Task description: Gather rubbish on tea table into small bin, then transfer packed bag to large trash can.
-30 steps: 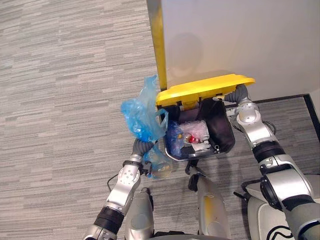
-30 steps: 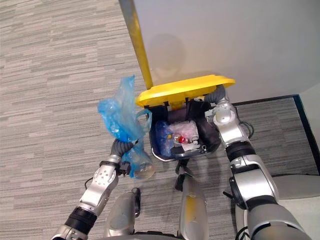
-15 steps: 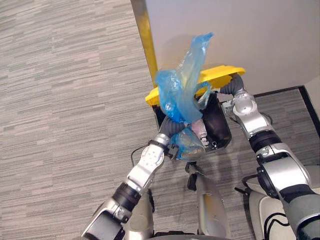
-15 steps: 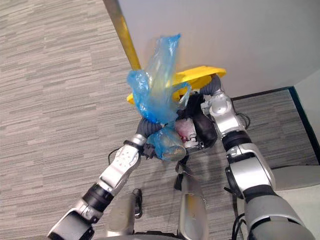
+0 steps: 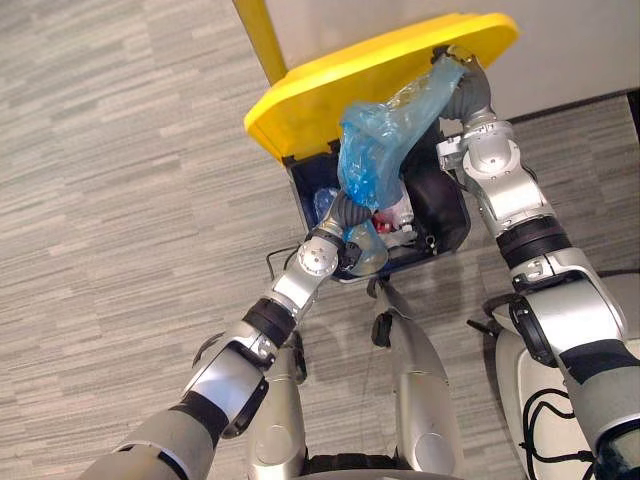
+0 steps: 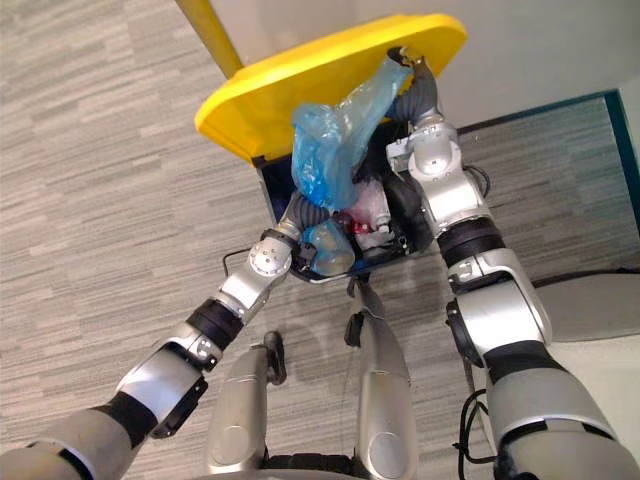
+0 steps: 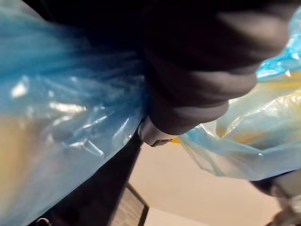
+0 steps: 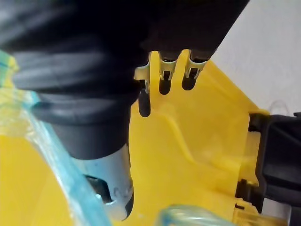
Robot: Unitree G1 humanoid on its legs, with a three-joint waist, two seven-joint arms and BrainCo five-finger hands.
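The large trash can (image 5: 447, 218) is black with a yellow lid (image 5: 335, 88), which stands tilted up. My right hand (image 5: 455, 62) is under the lid's far edge, and its straight fingers (image 8: 164, 77) press on the yellow underside. My left hand (image 5: 346, 212) reaches into the can's mouth, curled round the blue plastic bag (image 5: 372, 150). The bag's loose top rises toward the lid, and its filled bottom (image 5: 366, 252) hangs just inside the front rim. In the left wrist view blue plastic (image 7: 70, 122) wraps round the hand's dark cover (image 7: 197, 70). Red and white rubbish (image 5: 397, 215) lies in the can.
The can stands against a white wall (image 5: 590, 40) with a yellow vertical strip (image 5: 258, 22) at its left. Grey striped carpet (image 5: 120, 200) spreads to the left and front. A dark skirting line (image 5: 600, 100) runs along the wall at the right.
My left hand has carried the blue bag from the can's left side over its mouth and down inside. The lid is tilted up higher. The camera has shifted too.
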